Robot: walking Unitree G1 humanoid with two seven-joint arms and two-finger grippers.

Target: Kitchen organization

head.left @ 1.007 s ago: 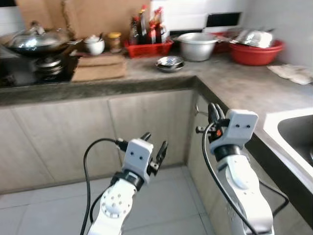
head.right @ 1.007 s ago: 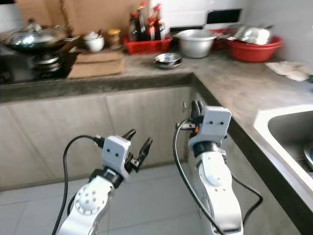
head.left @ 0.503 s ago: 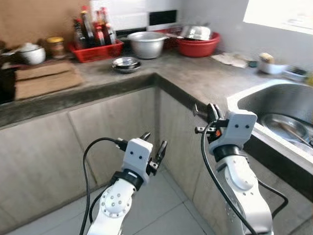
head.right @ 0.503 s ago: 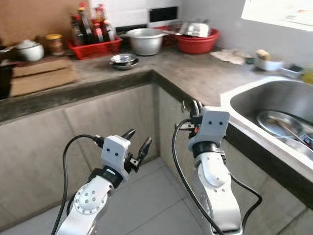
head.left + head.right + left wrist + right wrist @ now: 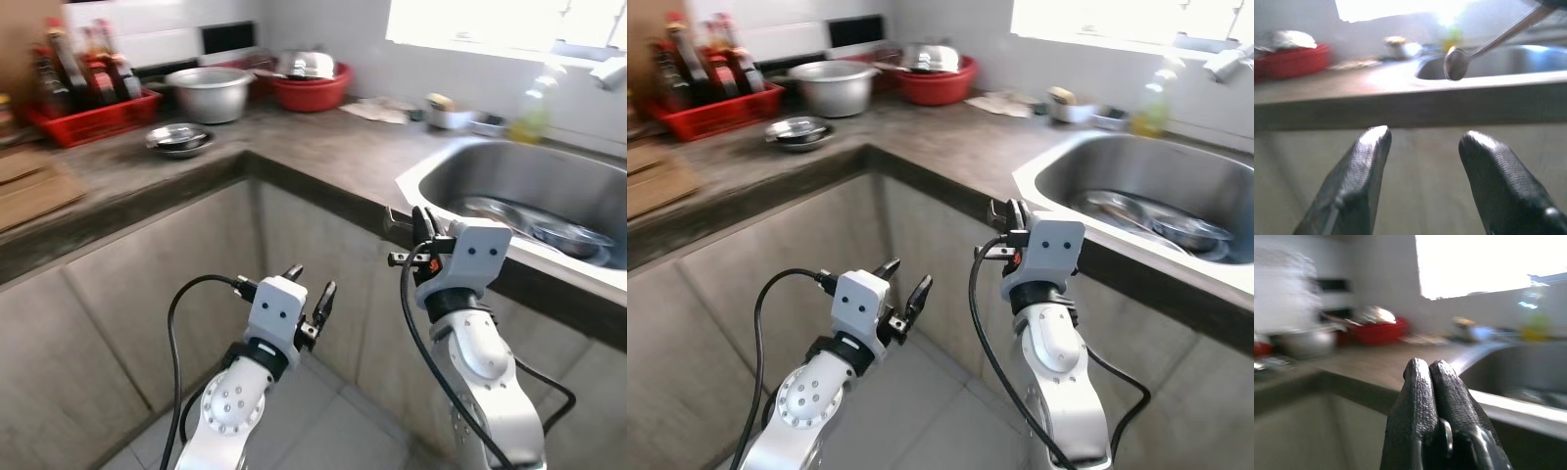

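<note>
Two end effectors wait: left end effector point(image 5: 311, 299) released, right end effector point(image 5: 1430, 377) clenched (holding a metal utensil); approach the sink point(image 5: 460, 171) squarely, surface edge near.

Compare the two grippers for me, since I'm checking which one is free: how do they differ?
The left gripper is open with its fingers spread; the right gripper is shut, fingers pressed together. The left sits lower, before the cabinets; the right is raised beside the sink edge. Both have black fingers.

Daylight floods in from the window point(image 5: 509, 22), blown out to white glare. Head views are bright, slightly soft. Wrist views blur the background; the sink point(image 5: 1136, 186) gleams.
</note>
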